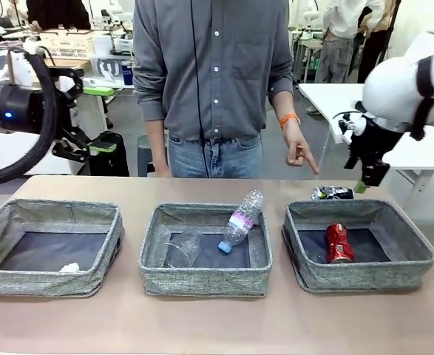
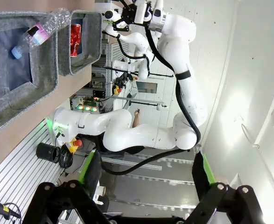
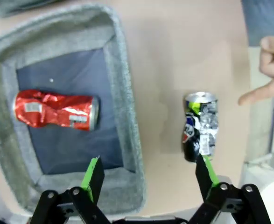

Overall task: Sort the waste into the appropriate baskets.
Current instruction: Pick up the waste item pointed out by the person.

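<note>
My fingers (image 3: 94,175) on the right gripper (image 3: 148,175) are spread as wide as they go and hold nothing; in my right wrist view one green pad hangs over the near wall of the right basket (image 3: 127,116), the other over the bottom end of the dark can (image 3: 200,126), but I cannot tell that either touches anything. The dark can lies on its side on the bare table, just outside that basket's wall, and the person's hand (image 3: 267,77) points a finger toward it from close by. The red can (image 3: 56,109), crushed, lies flat on the navy bottom of the same basket. My left gripper (image 2: 146,175) is also wide open and empty, held well away from the table, off to the left side. From the front, the clear plastic bottle (image 1: 240,220) leans against the far wall of the middle basket (image 1: 202,277), cap down, with the clear plastic cup (image 1: 185,248) beside it. The small white paper ball (image 1: 70,268) sits in the left basket (image 1: 46,281).
</note>
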`<action>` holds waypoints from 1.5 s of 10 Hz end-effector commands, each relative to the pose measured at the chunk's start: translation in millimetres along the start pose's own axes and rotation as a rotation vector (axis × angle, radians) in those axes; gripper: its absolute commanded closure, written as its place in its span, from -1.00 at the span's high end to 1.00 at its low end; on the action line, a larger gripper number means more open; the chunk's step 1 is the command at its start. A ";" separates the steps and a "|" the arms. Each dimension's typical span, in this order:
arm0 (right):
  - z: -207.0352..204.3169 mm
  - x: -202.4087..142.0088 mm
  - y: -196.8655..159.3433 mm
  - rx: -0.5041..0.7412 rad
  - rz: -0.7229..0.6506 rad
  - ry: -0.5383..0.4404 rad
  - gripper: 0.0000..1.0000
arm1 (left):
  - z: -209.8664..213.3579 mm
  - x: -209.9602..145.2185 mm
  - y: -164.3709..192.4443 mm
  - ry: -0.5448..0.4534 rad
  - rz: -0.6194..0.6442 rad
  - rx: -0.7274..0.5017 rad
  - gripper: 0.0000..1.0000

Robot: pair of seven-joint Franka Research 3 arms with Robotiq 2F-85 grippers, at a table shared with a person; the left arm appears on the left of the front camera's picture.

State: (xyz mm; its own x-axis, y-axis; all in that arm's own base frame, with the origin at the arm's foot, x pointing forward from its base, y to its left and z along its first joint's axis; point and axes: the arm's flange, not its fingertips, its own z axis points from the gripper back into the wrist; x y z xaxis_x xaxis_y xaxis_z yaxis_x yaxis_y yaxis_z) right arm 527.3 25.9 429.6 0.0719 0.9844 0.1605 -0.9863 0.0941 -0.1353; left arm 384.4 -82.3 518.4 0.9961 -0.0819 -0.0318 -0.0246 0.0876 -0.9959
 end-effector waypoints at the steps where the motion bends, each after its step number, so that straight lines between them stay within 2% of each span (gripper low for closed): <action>1: 13.2 3.6 7.8 -0.020 0.022 0.016 1.00 | -1.2 -1.8 -3.3 0.000 0.001 -0.019 1.00; 2: 13.2 3.6 7.8 -0.020 0.022 0.016 1.00 | -1.2 -1.8 -3.3 0.000 0.001 -0.019 1.00; 4: -12.1 -7.9 -7.9 -0.002 -0.012 -0.002 1.00 | -1.2 -1.8 -3.3 0.000 0.001 -0.019 1.00; 7: -14.0 -23.5 -29.6 0.017 0.059 -0.039 1.00 | -1.2 -1.8 -3.3 0.000 0.001 -0.019 1.00; 13: -51.0 -17.9 -75.4 -0.098 0.030 -0.036 1.00 | -1.2 -1.8 -3.3 0.000 0.001 -0.019 1.00; 15: -64.6 -17.3 -81.1 -0.069 0.051 -0.047 1.00 | -1.2 -1.8 -3.3 0.000 0.001 -0.019 1.00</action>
State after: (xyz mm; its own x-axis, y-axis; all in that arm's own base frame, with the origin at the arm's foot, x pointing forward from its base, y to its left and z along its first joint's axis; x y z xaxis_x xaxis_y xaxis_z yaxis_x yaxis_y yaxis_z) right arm 609.4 15.1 376.9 0.0406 0.9830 0.1789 -0.9767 0.0768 -0.2005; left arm 384.3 -82.2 518.5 0.9961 -0.0826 -0.0316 -0.0244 0.0871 -0.9959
